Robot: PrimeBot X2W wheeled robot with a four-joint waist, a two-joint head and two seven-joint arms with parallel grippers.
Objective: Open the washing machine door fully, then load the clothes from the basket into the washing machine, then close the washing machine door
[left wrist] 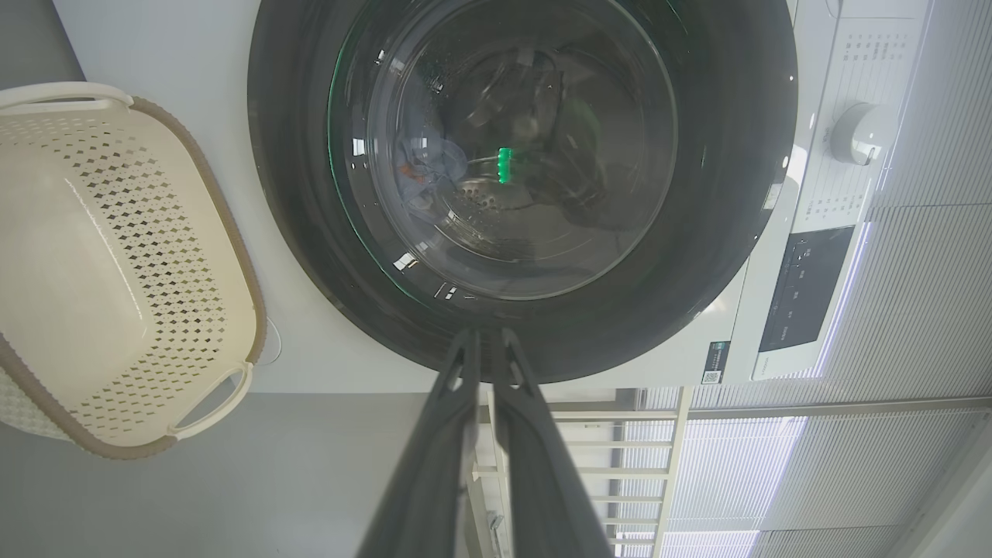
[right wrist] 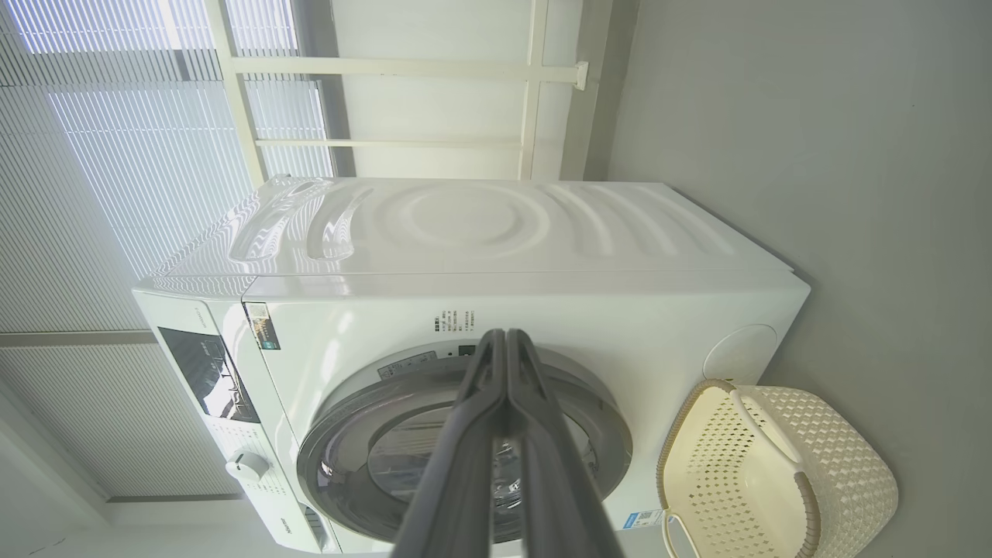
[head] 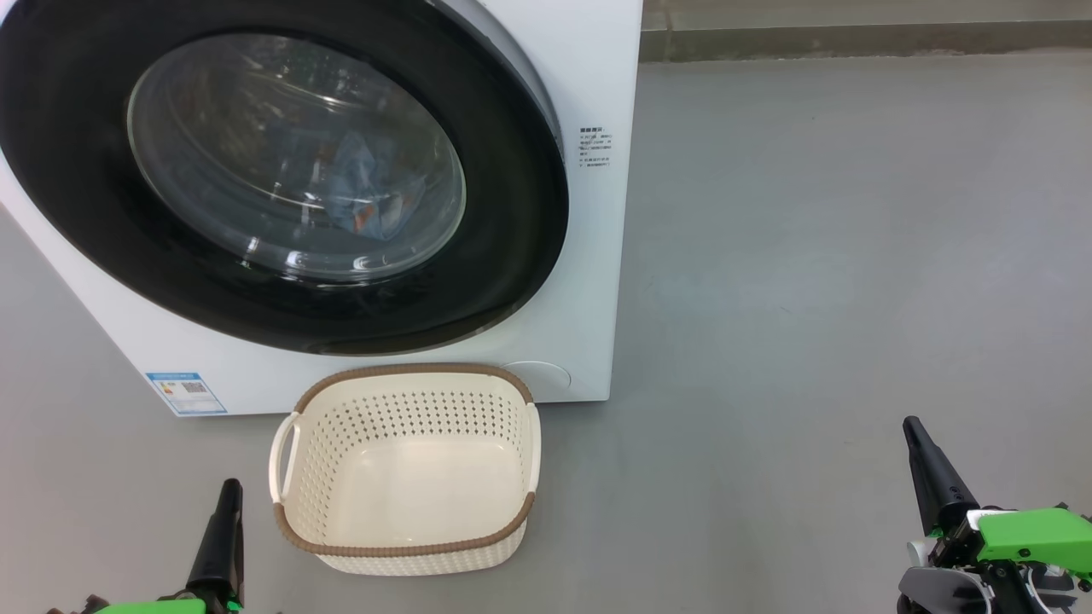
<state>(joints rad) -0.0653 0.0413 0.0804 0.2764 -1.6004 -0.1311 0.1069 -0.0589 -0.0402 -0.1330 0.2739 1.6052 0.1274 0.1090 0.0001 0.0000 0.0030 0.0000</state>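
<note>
The washing machine point(head: 589, 281) stands in front of me, and the washing machine door point(head: 512, 256) lies flush against its front. Light blue clothes point(head: 367, 188) with orange print show through the glass inside the drum. Before the machine on the floor sits the basket point(head: 409, 372), nothing in it. At the lower left my left gripper point(head: 230, 488) is shut and holds nothing, just left of the basket. My right gripper point(head: 913, 425) is shut at the lower right, well clear of both. In the left wrist view the left gripper point(left wrist: 484, 337) points at the door's rim point(left wrist: 294, 232).
Bare grey floor point(head: 836, 256) stretches to the right of the machine up to a wall base point(head: 853, 38). The control panel with a round knob point(left wrist: 856, 132) sits above the door. Window blinds point(right wrist: 93, 194) and a white frame point(right wrist: 535, 77) stand behind the machine.
</note>
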